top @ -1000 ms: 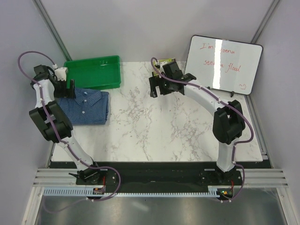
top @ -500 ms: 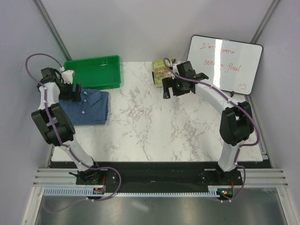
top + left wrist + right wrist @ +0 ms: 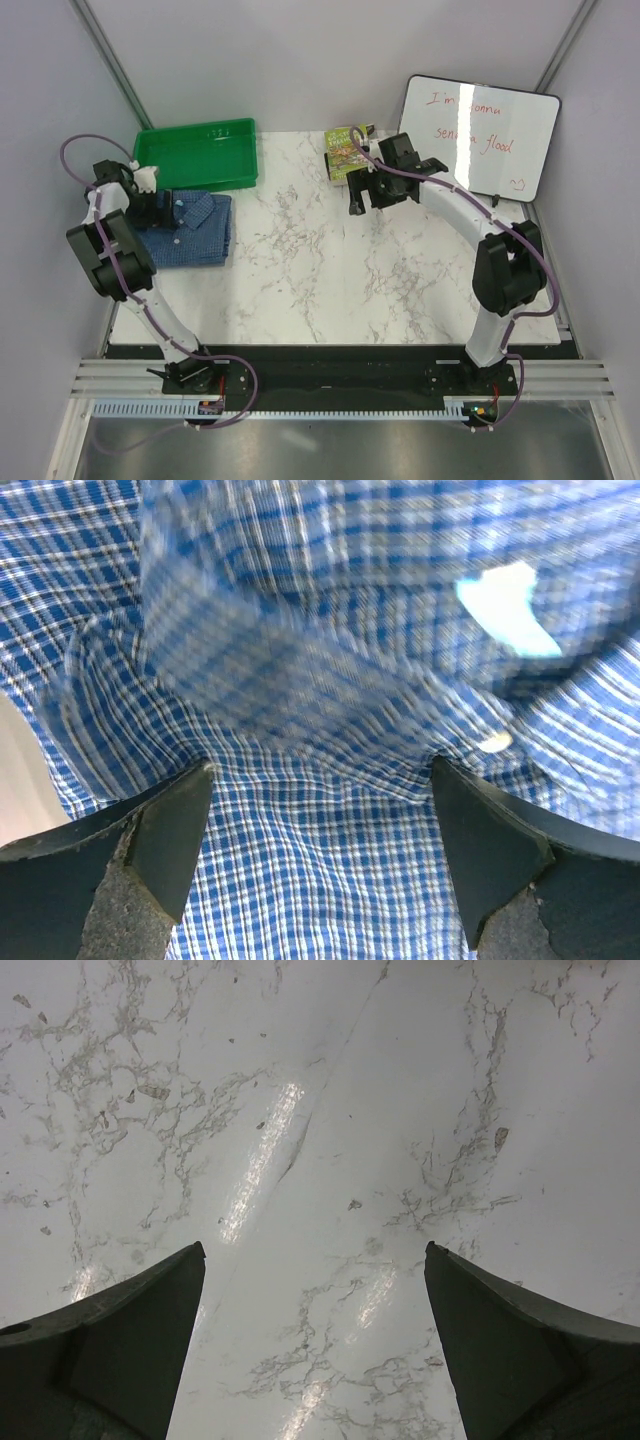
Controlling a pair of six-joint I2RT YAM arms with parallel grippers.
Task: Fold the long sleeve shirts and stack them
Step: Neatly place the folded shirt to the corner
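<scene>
Blue checked shirt (image 3: 195,235): folded, at the left of the tabletop (image 3: 330,280), on the near side of the green tray (image 3: 197,128).
Left fingers (image 3: 170,830): spread wide, empty, close over its collar end. The wrist view shows the white button (image 3: 493,742) beyond the tips.
Right fingers (image 3: 140,1340): spread, empty, over bare marble at far centre, near the green booklet (image 3: 345,152).
Whiteboard (image 3: 480,135): far right.

White marble-pattern table (image 3: 300,270); pale grey walls (image 3: 300,60) on three sides; whiteboard (image 3: 478,135) leaning at right rear corner.
</scene>
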